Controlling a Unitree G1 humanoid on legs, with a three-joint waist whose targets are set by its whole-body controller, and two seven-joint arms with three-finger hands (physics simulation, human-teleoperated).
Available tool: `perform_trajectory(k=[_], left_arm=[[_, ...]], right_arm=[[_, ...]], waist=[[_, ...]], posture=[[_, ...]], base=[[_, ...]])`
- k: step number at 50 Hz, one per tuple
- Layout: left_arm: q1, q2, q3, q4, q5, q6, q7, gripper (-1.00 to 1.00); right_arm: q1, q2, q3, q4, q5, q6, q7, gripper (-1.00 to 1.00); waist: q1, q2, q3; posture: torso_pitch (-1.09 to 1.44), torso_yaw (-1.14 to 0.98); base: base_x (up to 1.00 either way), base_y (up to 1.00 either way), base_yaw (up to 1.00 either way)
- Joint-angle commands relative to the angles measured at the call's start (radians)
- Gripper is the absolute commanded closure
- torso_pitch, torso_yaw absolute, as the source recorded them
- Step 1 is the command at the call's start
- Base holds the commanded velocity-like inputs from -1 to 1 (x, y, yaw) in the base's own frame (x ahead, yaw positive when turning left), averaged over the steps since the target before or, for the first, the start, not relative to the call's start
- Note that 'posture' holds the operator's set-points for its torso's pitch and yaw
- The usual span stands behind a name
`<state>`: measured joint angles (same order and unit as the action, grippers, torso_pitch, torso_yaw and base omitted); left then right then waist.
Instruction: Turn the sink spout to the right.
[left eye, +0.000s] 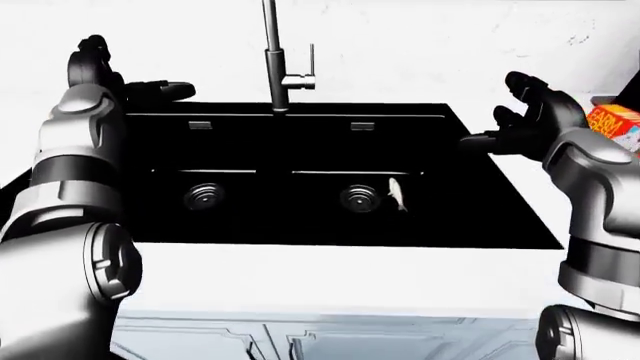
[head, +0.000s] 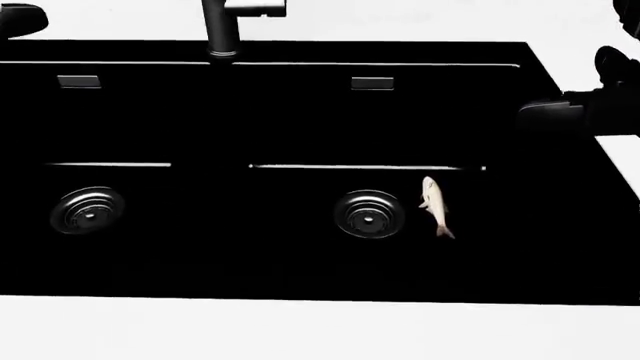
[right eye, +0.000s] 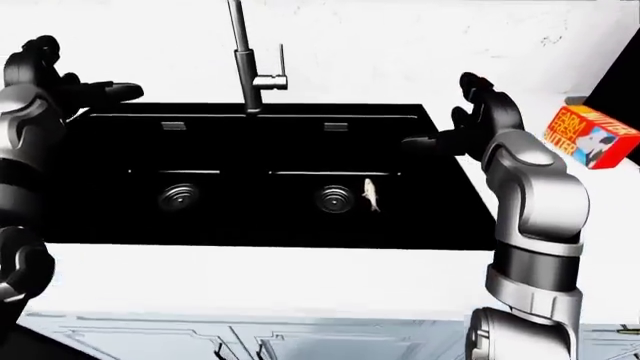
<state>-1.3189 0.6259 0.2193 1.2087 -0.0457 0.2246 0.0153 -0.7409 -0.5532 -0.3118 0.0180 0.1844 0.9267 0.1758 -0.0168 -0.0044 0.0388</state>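
A black double-basin sink (left eye: 500, 225) is set in a white counter. The metal faucet (left eye: 279, 75) stands at the sink's top edge, its spout tube (left eye: 269, 22) rising out of the top of the view; a side lever (left eye: 311, 64) sticks up on its right. My left hand (left eye: 140, 86) is open, raised at the sink's top left corner, apart from the faucet. My right hand (left eye: 505, 124) is open over the sink's right edge, also apart from the faucet. The spout's outlet end is out of view.
A small pale fish (head: 433, 205) lies in the right basin beside its drain (head: 369, 214). The left basin has a drain (head: 88, 211). An orange butter box (right eye: 588, 136) stands on the counter at the right. Cabinet fronts (left eye: 330, 341) run below the counter.
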Motion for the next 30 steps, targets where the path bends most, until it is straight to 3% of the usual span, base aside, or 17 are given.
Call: perform_trajectory(k=[1, 3, 4, 5, 7, 9, 10, 11, 12, 13, 14, 18, 22, 25, 30], left_arm=[[-0.038, 0.022, 0.004, -0.043, 0.001, -0.035, 0.003, -1.0], [-0.037, 0.022, 0.005, -0.04, 0.001, -0.038, 0.002, -1.0], [-0.036, 0.022, 0.005, -0.039, 0.002, -0.039, 0.002, -1.0], [-0.036, 0.023, 0.005, -0.038, 0.002, -0.039, 0.002, -1.0], [-0.038, 0.025, 0.005, -0.036, 0.002, -0.038, 0.002, -1.0], [-0.044, 0.028, 0.005, -0.033, 0.003, -0.034, 0.001, -1.0], [-0.048, 0.029, 0.008, -0.034, -0.002, -0.024, -0.006, -1.0], [-0.05, 0.03, 0.008, -0.035, -0.002, -0.022, -0.004, -1.0], [-0.054, 0.032, 0.011, -0.036, -0.004, -0.021, -0.002, -1.0], [-0.055, 0.033, 0.01, -0.035, -0.007, -0.014, -0.013, -1.0], [-0.051, 0.034, 0.006, -0.037, 0.0, -0.022, -0.008, -1.0], [-0.054, 0.037, 0.01, -0.034, -0.003, -0.015, -0.007, -1.0], [-0.059, 0.037, 0.006, -0.034, 0.001, -0.01, -0.005, -1.0], [-0.066, 0.038, 0.006, -0.035, 0.002, -0.003, -0.009, -1.0], [-0.08, 0.055, 0.01, -0.033, 0.0, 0.016, -0.02, -1.0]], right_arm=[[-0.034, -0.008, 0.002, -0.026, 0.006, -0.034, 0.003, -1.0], [-0.037, -0.008, 0.003, -0.023, 0.006, -0.034, 0.004, -1.0], [-0.037, -0.008, 0.004, -0.023, 0.005, -0.034, 0.004, -1.0], [-0.038, -0.007, 0.004, -0.025, 0.005, -0.032, 0.003, -1.0], [-0.038, -0.007, 0.004, -0.024, 0.004, -0.032, 0.003, -1.0], [-0.039, -0.007, 0.003, -0.024, 0.005, -0.031, 0.003, -1.0], [-0.039, -0.007, 0.004, -0.023, 0.005, -0.032, 0.004, -1.0], [-0.04, -0.007, 0.005, -0.022, 0.004, -0.031, 0.003, -1.0], [-0.039, -0.006, 0.007, -0.026, 0.005, -0.034, 0.008, -1.0], [-0.042, -0.009, 0.01, -0.028, 0.003, -0.035, 0.011, -1.0], [-0.044, -0.011, 0.008, -0.03, 0.002, -0.029, 0.01, -1.0], [-0.039, -0.012, 0.001, -0.042, 0.005, -0.025, 0.013, -1.0], [-0.043, -0.015, 0.001, -0.04, 0.004, -0.023, 0.013, -1.0], [-0.046, -0.015, 0.003, -0.042, 0.003, -0.019, 0.012, -1.0], [-0.045, -0.021, -0.004, -0.061, 0.006, -0.003, 0.014, -1.0]], waist=[[0.005, 0.0, -0.024], [-0.003, 0.038, -0.032], [-0.003, 0.07, -0.043], [0.004, 0.065, -0.041], [0.002, 0.083, -0.002], [0.004, 0.059, -0.03], [0.024, 0.058, -0.066], [0.02, 0.056, -0.072], [0.018, 0.054, -0.043], [0.013, 0.049, -0.076], [0.02, 0.044, -0.09], [0.039, 0.024, -0.066], [0.019, -0.035, -0.051], [0.022, -0.04, -0.046], [0.023, -0.029, -0.03]], posture=[[0.0, 0.0], [0.0, 0.0], [0.0, 0.0], [0.0, 0.0], [0.0, 0.0], [0.0, 0.0], [0.0, 0.0], [0.0, 0.0], [0.0, 0.0], [0.0, 0.0], [0.0, 0.0], [0.0, 0.0], [0.0, 0.0], [0.0, 0.0], [0.0, 0.0]], base=[[0.55, 0.0, 0.0], [0.55, 0.0, 0.0], [0.55, 0.0, 0.0], [0.55, 0.0, 0.0], [0.55, 0.0, 0.0], [0.55, 0.0, 0.0], [0.55, 0.0, 0.0], [0.55, 0.0, 0.0], [0.0, 0.0, 0.0], [0.0, 0.0, 0.0], [0.0, 0.0, 0.0], [0.0, 0.0, 0.0], [0.0, 0.0, 0.0], [0.0, 0.0, 0.0], [0.0, 0.0, 0.0]])
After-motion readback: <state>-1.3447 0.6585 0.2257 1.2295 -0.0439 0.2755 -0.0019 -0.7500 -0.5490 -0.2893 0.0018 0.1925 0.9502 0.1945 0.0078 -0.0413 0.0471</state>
